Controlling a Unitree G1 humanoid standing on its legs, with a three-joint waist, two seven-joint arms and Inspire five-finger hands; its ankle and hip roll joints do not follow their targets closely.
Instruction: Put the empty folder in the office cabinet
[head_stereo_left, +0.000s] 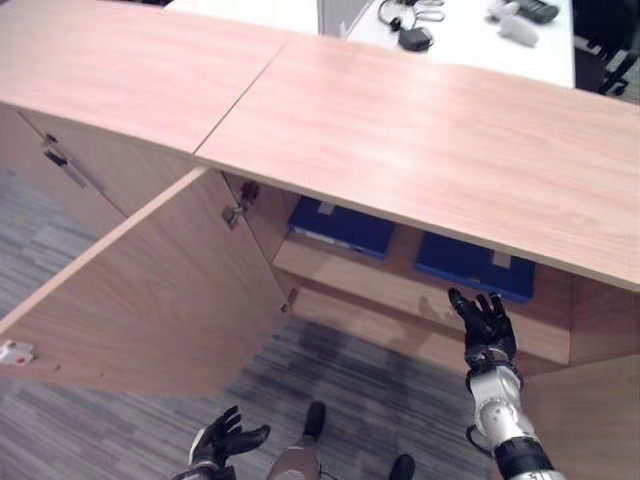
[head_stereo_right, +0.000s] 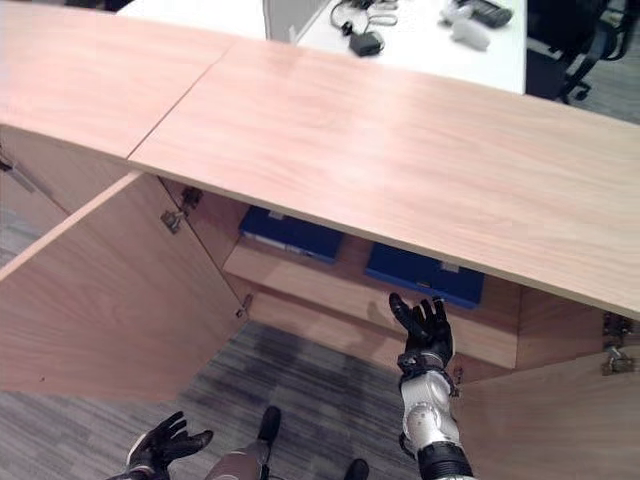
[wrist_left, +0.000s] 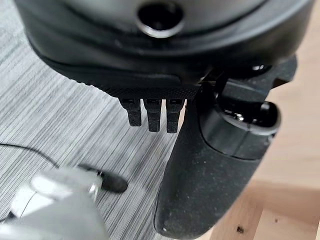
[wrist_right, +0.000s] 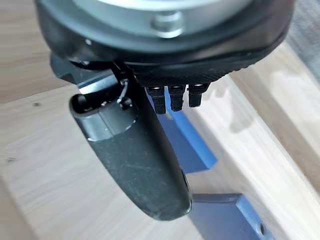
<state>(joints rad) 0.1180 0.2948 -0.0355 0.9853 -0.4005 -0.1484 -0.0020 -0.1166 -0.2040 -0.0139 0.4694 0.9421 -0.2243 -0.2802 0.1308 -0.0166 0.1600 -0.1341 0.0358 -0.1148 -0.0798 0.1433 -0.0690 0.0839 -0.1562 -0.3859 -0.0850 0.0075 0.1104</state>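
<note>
- Grey striped carpet runs under a low wood office cabinet (head_stereo_left: 420, 130), whose long top fills most of the head views; beyond its far edge is a white desk (head_stereo_left: 470, 35) with a dark cabled device (head_stereo_left: 415, 38) and some pale objects.
- Below the cabinet top, the left door (head_stereo_left: 150, 290) swings wide toward the robot, and the edge of a right door (head_stereo_right: 540, 420) shows near the right arm.
- Inside, on the shelf (head_stereo_left: 400, 290) under the cabinet top, two blue folders lie flat: one (head_stereo_left: 343, 226) toward the hinge side, the other (head_stereo_left: 475, 265) just right of it, with a gap between them.
- Right hand (head_stereo_left: 485, 320) is raised in front of the shelf edge, just below the right-side blue folder, fingers straight and spread and holding nothing; its wrist view looks past the fingers onto blue folder edges (wrist_right: 192, 145) and pale shelf wood.
- Left hand (head_stereo_left: 222, 440) hangs low over the carpet, well below the open left door, fingers loosely spread and empty.
- Judging from this, a folder already sits in the cabinet and neither hand carries one, so placement looks done or nearly so; which of the two is the task's folder cannot be told.
- An empty folder of this kind should be light and stiff with smooth covers, and may slide on the shelf if nudged.
- Best hold would probably be at the front edge or spine, thumb on one face and fingers on the other.
</note>
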